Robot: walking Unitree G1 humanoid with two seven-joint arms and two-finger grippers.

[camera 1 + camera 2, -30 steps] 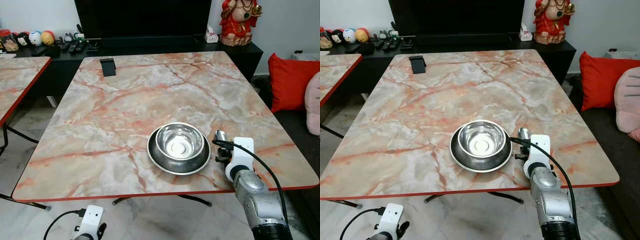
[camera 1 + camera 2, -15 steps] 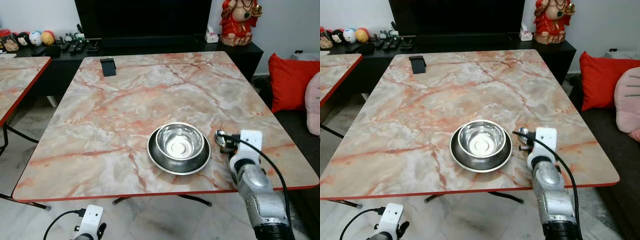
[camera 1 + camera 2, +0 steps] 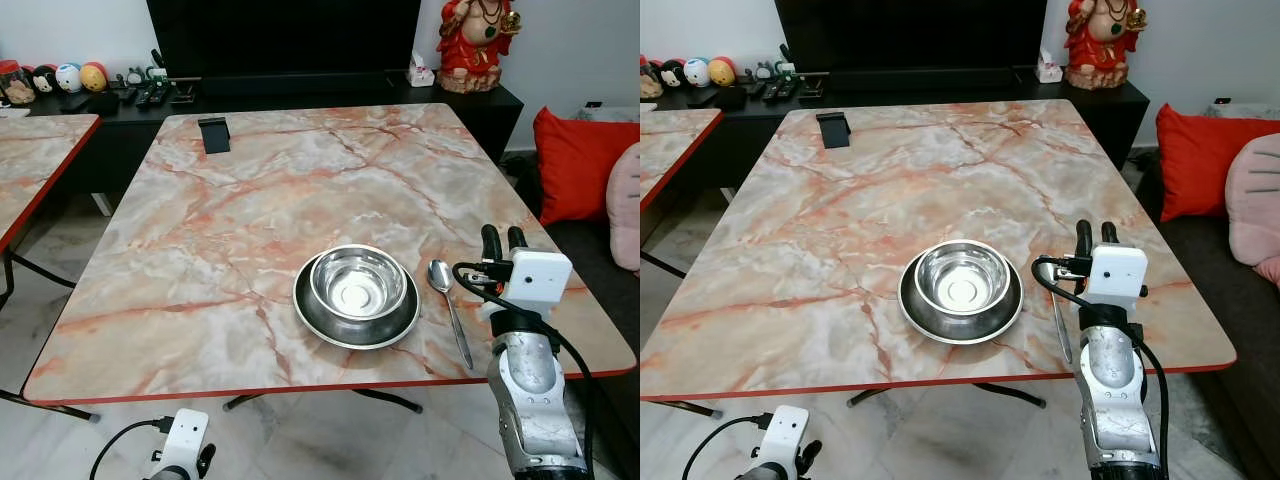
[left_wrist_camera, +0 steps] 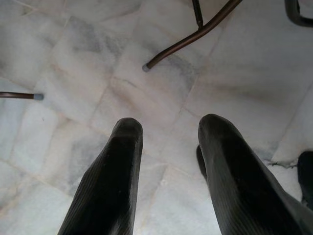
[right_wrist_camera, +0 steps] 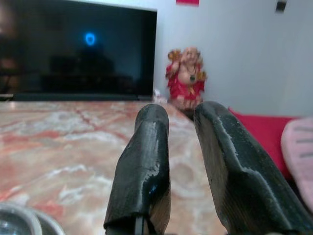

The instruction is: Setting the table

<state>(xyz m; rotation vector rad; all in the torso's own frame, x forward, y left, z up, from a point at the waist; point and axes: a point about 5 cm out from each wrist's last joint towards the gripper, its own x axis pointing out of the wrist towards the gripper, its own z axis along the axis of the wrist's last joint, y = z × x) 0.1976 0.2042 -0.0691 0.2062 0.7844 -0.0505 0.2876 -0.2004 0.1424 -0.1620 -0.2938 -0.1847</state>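
Left eye view: pink-veined marble tabletop (image 3: 250, 200); near its front edge a steel bowl (image 3: 358, 282) sits in a steel plate (image 3: 312, 312), steel spoon (image 3: 449, 309) just right. Right gripper (image 3: 499, 239) raised, fingers slightly parted, empty. Left gripper (image 4: 168, 171) spread over floor. One setting apparently done.

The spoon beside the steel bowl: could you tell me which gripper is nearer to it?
Right. The right gripper is raised just beside the spoon, off its far side from the bowl. The left gripper hangs low over the floor, below the table's near edge.
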